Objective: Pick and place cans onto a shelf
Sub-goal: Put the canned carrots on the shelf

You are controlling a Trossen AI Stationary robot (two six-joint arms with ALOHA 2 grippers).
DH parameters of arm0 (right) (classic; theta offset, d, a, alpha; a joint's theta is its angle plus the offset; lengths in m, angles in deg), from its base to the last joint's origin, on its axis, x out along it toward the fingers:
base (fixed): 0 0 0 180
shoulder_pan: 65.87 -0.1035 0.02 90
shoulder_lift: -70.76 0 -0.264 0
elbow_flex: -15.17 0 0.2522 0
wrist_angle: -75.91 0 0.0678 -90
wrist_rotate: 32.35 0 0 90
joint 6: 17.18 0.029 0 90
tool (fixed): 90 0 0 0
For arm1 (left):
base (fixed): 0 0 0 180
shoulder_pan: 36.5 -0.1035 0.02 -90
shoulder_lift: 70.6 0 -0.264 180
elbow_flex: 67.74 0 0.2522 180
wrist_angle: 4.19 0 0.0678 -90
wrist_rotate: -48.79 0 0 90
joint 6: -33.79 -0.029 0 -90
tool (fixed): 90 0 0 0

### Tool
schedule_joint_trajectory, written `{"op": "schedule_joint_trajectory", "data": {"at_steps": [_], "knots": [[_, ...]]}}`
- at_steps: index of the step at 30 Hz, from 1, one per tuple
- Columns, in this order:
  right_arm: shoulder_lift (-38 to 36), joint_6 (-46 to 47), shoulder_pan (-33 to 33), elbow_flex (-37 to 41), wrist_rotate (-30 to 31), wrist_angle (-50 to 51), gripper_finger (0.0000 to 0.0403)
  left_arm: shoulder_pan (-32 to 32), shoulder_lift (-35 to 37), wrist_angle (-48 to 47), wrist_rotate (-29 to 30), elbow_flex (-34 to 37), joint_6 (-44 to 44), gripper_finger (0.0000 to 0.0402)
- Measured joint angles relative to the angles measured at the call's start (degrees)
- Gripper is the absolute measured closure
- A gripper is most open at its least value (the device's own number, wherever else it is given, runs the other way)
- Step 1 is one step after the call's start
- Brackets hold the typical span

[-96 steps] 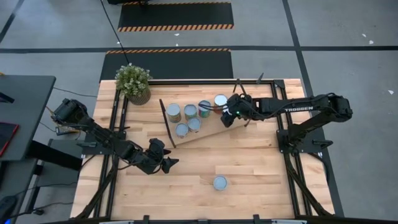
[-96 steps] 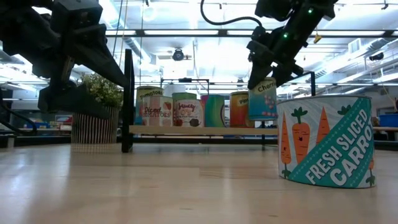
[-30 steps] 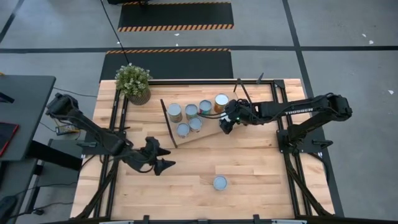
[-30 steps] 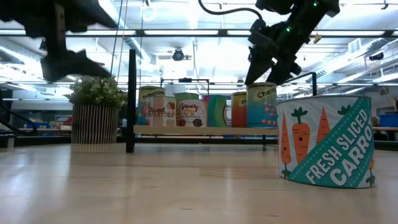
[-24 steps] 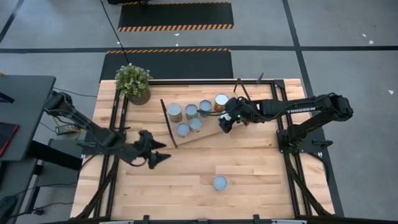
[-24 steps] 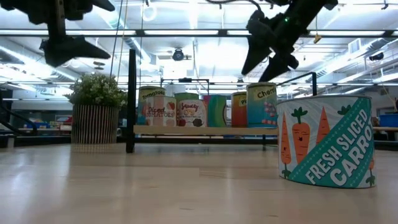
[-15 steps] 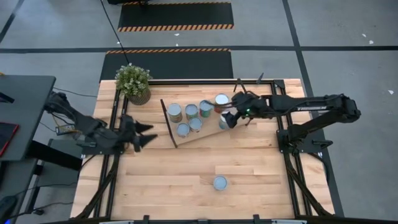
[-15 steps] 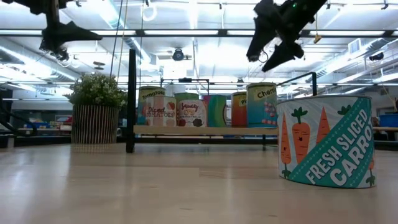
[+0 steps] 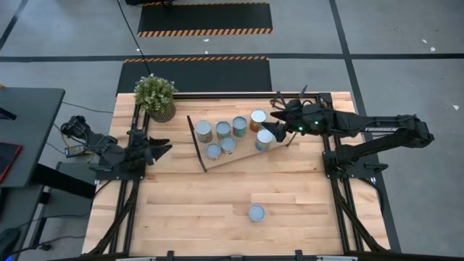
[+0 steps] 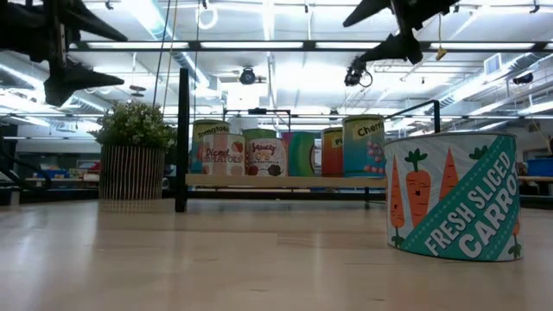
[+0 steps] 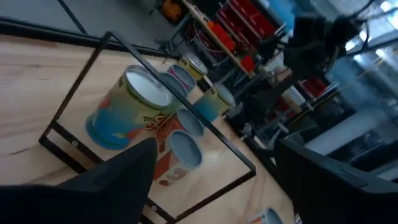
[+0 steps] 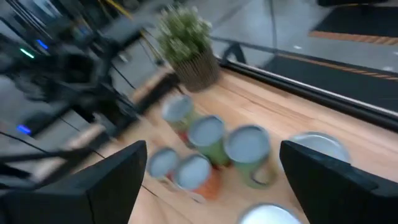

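Counter [image 9: 304, 196]: lone can [image 9: 256, 212] stands upright, well off shelf [image 9: 243, 151], between both spread, empty end effectors, left [image 9: 158, 147] and right [image 9: 277, 112].

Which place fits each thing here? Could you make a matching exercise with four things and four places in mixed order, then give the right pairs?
Things:
1. potted plant
2. carrot can
3. left gripper
4. right gripper

Places:
A. alone on the bare tabletop, near the front edge
B. above the right end of the shelf, over the cans there
C. at the far left corner of the table
D. at the left side of the table, left of the shelf

Pairs: 1-C, 2-A, 3-D, 4-B
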Motion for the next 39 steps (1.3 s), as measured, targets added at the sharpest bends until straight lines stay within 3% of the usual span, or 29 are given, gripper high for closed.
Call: {"op": "schedule_joint_trajectory", "data": {"at_steps": [6, 9, 22, 30, 39], "knots": [[-5.2, 4.7, 2.1, 8.5, -3.7, -12.0, 0.0030, 0.0, 8.3, 0.0, 6.6, 0.6, -7.3, 0.0113], [-8.3, 7.4, 3.7, 12.2, -4.8, -13.9, 0.0030, -0.3, 8.1, -1.0, 9.1, -0.4, -9.9, 0.0139], [-20.5, 10.1, 4.9, 20.1, -5.3, -16.6, 0.0030, -0.6, 8.0, 1.3, 8.2, -0.5, -10.1, 0.0275], [-17.0, 8.6, 0.2, 19.9, -9.4, -18.7, 0.0030, -0.6, 8.0, 2.1, 5.2, -0.5, -10.4, 0.0303], [-0.2, 4.0, -15.1, 8.1, -10.2, -9.3, 0.0031, -0.6, 8.0, 2.1, 0.2, -0.5, -10.4, 0.0306]]}}
